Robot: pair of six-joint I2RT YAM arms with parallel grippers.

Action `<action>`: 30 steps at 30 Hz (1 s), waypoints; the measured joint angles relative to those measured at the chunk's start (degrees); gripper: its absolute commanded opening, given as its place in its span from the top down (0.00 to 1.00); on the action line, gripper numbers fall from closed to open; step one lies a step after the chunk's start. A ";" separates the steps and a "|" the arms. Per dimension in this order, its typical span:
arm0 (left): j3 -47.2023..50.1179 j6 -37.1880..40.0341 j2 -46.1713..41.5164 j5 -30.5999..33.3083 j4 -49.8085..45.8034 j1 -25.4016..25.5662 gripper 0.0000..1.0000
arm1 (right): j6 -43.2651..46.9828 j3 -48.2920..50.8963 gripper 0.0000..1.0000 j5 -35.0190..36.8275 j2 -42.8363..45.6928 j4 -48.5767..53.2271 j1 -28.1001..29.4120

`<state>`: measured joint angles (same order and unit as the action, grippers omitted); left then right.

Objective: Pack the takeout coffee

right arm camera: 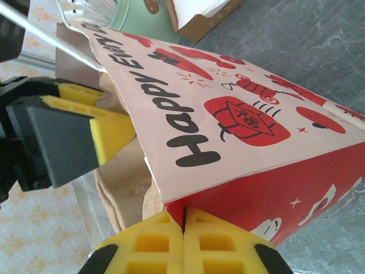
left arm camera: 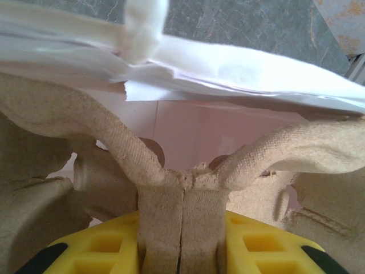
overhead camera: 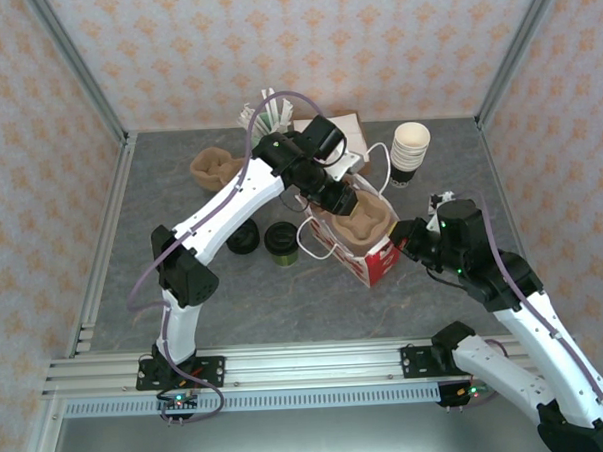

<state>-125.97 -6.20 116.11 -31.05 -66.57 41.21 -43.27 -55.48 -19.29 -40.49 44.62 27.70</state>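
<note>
Your right claw [right arm camera: 183, 231] clamped on bag [right arm camera: 245, 120] corner, likely bracing it upright. Your left claw [left arm camera: 182, 240] pinches cup carrier [left arm camera: 171, 171] by centre rib, over bag mouth. Coffee [overhead camera: 280, 243] stands on counter [overhead camera: 285, 299], just left of bag, unpacked.

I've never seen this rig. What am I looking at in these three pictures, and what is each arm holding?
Two robot arms stand at the edge of a table. One picture looks down from above; the other two come from cameras on the wrists. The left arm has its jaws shut on a cardboard cup tray at the mouth of a red-and-white paper bag. The right arm pinches the bag's edge with its jaws. Standing on the table: a lidded coffee cup, black lids, stacked cups, another tray.
</note>
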 measured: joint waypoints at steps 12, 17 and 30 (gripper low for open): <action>-2.16 3.21 1.42 2.95 -2.16 1.05 0.69 | -0.52 -2.73 0.60 -1.51 -0.26 2.78 -0.48; -2.60 5.25 2.08 6.73 -3.74 2.73 0.69 | 2.12 -6.58 0.53 -1.05 -0.59 3.58 -1.42; -6.75 9.31 5.05 13.42 -6.99 4.57 0.69 | 20.24 -13.66 0.51 -2.29 -13.07 -0.57 -8.04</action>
<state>-132.73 3.11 121.16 -17.63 -73.56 45.78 -23.03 -69.14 -21.58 -53.56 44.05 19.66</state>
